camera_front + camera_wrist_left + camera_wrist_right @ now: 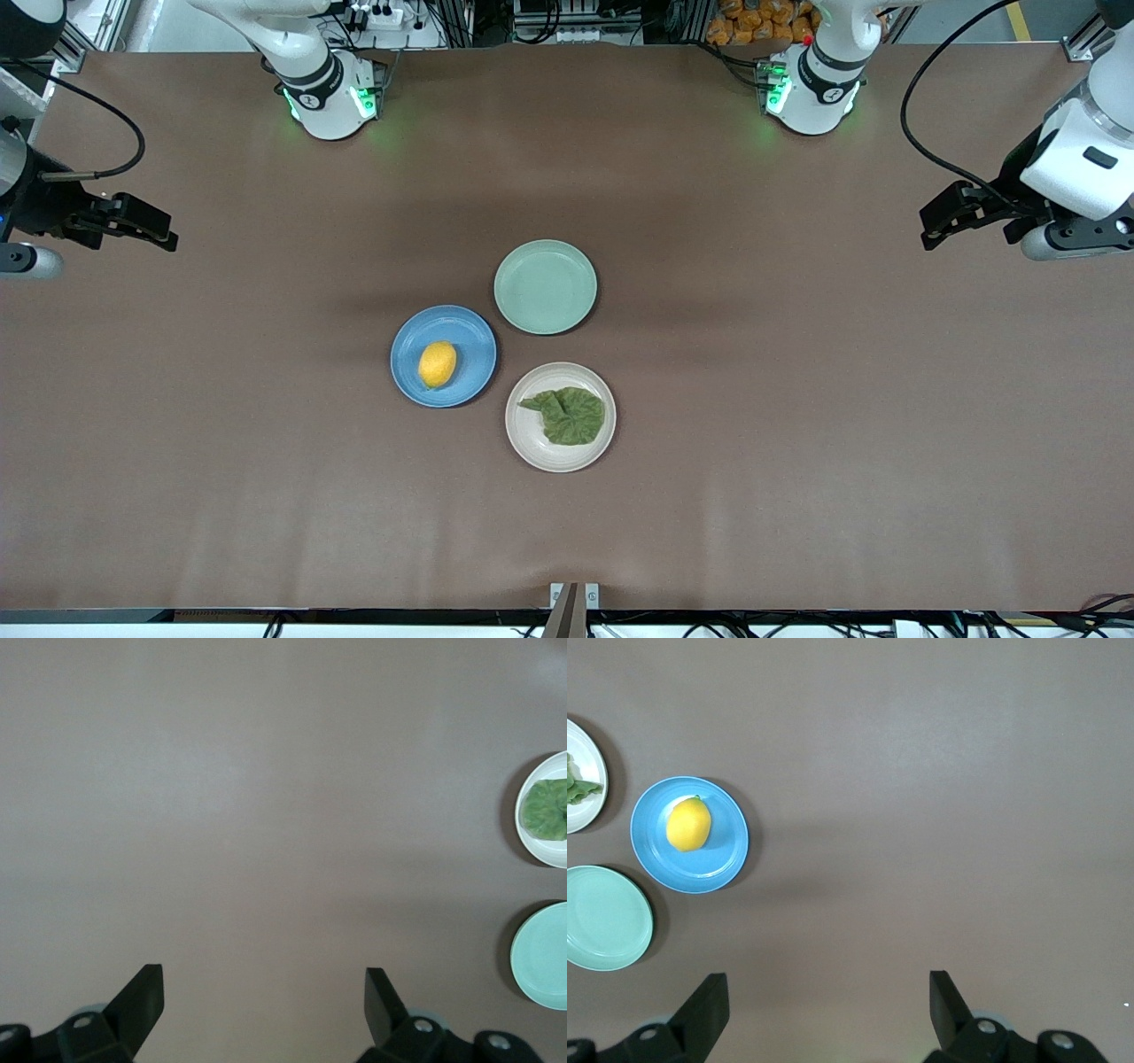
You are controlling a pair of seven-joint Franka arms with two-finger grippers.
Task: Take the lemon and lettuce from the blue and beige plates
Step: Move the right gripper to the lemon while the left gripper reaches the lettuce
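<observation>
even, soft overhead light falls on the brown table (266, 496), bright enough that colours read true, with no hard glare. the mint plate (545, 287) and the blue plate (408, 372) throw short dark shadows away from the robot bases (broad dim bands also cross the table). green lamps on the bases tint the cloth beside them. the front view is sharp; in both wrist views the table is slightly hazy, and the left pincer (264, 1003) and right pincer (829, 1008) show as flat black shapes without detail.
</observation>
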